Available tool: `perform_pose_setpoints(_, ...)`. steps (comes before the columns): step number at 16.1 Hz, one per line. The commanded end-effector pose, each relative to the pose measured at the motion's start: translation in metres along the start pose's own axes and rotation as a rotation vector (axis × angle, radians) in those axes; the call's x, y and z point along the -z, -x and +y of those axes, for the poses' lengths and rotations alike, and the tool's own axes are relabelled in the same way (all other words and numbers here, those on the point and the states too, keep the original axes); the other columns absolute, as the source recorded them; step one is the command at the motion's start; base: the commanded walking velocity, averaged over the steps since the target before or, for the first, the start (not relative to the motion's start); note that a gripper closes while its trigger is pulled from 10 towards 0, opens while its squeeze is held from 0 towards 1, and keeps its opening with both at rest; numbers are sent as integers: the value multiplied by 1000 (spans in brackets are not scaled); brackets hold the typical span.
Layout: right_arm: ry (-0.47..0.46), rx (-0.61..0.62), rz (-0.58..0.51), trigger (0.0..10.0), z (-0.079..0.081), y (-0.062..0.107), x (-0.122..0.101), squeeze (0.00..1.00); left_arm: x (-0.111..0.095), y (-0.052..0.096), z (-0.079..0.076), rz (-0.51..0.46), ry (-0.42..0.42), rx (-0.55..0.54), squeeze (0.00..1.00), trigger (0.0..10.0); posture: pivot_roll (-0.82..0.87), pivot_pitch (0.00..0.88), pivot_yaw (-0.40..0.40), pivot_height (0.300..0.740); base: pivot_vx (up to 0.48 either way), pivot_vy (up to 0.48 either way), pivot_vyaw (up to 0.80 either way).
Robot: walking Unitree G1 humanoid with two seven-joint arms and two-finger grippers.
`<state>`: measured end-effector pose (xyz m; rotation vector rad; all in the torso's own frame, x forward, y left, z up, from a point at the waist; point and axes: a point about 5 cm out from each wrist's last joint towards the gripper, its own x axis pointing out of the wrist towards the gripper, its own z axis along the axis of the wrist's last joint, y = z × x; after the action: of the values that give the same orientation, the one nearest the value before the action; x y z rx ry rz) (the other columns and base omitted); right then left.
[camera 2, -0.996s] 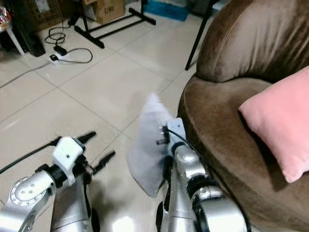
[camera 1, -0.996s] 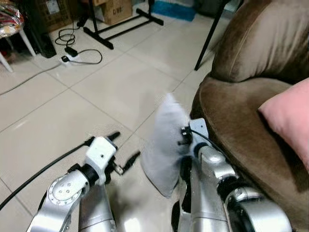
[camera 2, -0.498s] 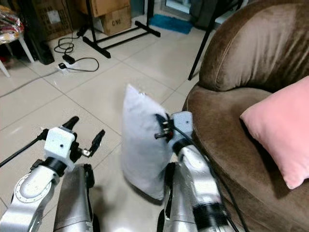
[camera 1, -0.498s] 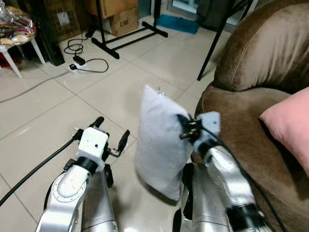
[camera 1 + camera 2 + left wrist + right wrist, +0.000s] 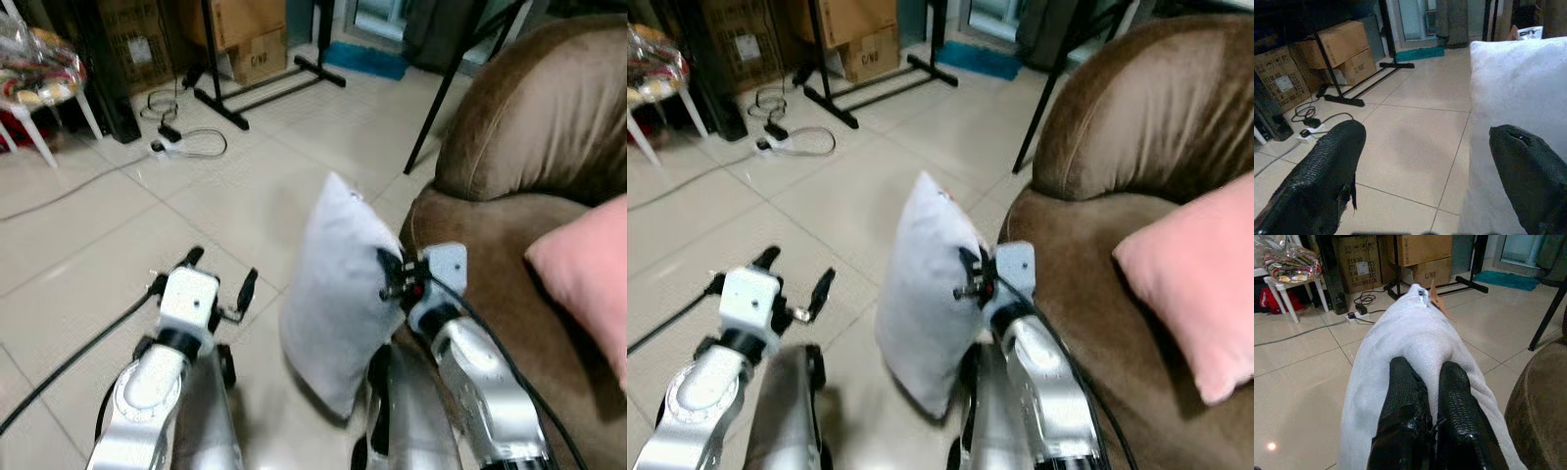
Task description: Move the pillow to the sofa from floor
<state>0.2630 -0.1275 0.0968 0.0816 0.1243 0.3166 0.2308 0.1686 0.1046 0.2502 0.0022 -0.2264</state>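
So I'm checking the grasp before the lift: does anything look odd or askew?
Only the hold: the right gripper pinches a fold of the white pillow, which hangs tilted beside the brown sofa. The left gripper is open, apart.

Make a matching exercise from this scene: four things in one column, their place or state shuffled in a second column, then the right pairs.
Things:
1. white pillow
2. pink pillow
3. left gripper
4. power strip

Places or states:
A. lying on the brown sofa
B. on the tiled floor, with a cable looped beside it
C. pinched in the right gripper, held upright off the floor
D. open, holding nothing, beside the white pillow

Pairs: 1-C, 2-A, 3-D, 4-B
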Motion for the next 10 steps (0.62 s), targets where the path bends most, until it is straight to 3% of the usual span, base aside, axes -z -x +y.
perform_pose_setpoints(1, 11, 6, -42, 10000, -2, 1, -12, 0, -3, 1, -2, -18, -6, -9, 0, 10000, 71, 0, -74, 555, 0, 0, 0)
perform_pose_setpoints(10, -10, 14, -29, 10000, -3, -2, -20, 0, -6, -3, -1, -30, -7, -39, 0, 10000, 36, 0, -97, 645, 0, 0, 0)
